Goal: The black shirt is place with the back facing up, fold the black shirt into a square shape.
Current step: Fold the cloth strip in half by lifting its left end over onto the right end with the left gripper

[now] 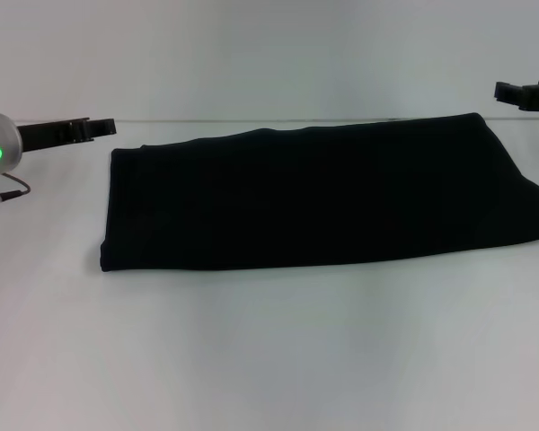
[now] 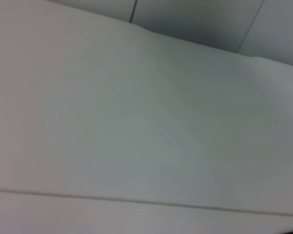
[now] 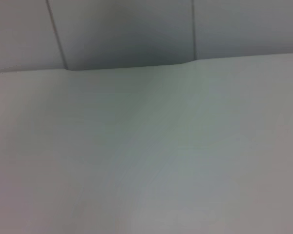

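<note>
- The shirt (image 1: 328, 193) lies flat on the white desk (image 1: 269, 359), filling the middle band of the head view as a wide dark rectangle — already folded along its length, by the look of it, with no sleeves or neckline showing.
- Its long axis runs left to right across the frame, so the remaining fold toward a square has to bring one short end over the other.
- The left claw (image 1: 103, 127) hangs at the upper left, just beside the shirt's upper-left corner and clear of the cloth; whether it is open or closed I cannot tell.
- The right claw (image 1: 500, 91) sits at the upper right edge of the frame, above and to the right of the shirt's upper-right corner, also apart from it — its state is likewise unreadable.
- Each claw is nearest its own short end; the left one looks slightly closer to its corner.
- Both wrist views show only bare desk and wall, no cloth.
</note>
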{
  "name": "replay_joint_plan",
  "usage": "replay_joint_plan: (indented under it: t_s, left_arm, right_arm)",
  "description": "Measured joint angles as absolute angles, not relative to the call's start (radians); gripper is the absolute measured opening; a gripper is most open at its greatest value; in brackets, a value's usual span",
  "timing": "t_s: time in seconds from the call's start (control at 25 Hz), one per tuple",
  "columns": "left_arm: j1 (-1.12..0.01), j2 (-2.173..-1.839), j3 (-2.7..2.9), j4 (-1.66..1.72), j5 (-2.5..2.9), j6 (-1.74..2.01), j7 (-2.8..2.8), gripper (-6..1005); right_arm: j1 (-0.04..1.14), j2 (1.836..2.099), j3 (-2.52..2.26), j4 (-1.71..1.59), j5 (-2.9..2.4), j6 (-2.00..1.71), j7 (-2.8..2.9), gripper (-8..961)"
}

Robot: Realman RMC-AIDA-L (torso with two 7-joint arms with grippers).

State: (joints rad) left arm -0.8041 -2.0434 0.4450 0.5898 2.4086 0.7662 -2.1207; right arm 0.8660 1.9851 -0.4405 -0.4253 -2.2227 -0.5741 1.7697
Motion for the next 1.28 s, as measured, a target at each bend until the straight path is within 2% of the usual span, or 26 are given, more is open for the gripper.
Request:
replay_joint_plan:
  t_s: [0.12, 0.32, 0.68, 1.08, 1.28]
  left_arm:
    - [-0.799, -2.029, 0.447, 0.590, 2.410, 0.804, -2.164, 572]
    - [-0.789, -2.011, 0.448, 0.600, 2.412, 0.885, -2.221, 671]
    - [-0.788, -2.003, 0.449, 0.602, 2.460, 0.971, -2.275, 671]
    - [-0.746, -2.020, 0.462, 0.607, 2.504, 0.996, -2.284, 674]
    - [-0.716, -2.015, 0.459, 0.671, 2.503, 1.111, -2.286, 671]
  right_arm:
    - [0.844, 1.977, -0.446, -0.460, -2.223, -0.677, 1.807, 627]
    - [0.804, 1.956, -0.446, -0.511, -2.223, -0.862, 1.877, 767]
    - [0.739, 1.918, -0.452, -0.558, -2.229, -1.097, 1.973, 766]
    - [0.703, 1.914, -0.462, -0.557, -2.232, -1.124, 1.971, 764]
    - [0.699, 1.905, -0.478, -0.558, -2.232, -1.127, 1.976, 764]
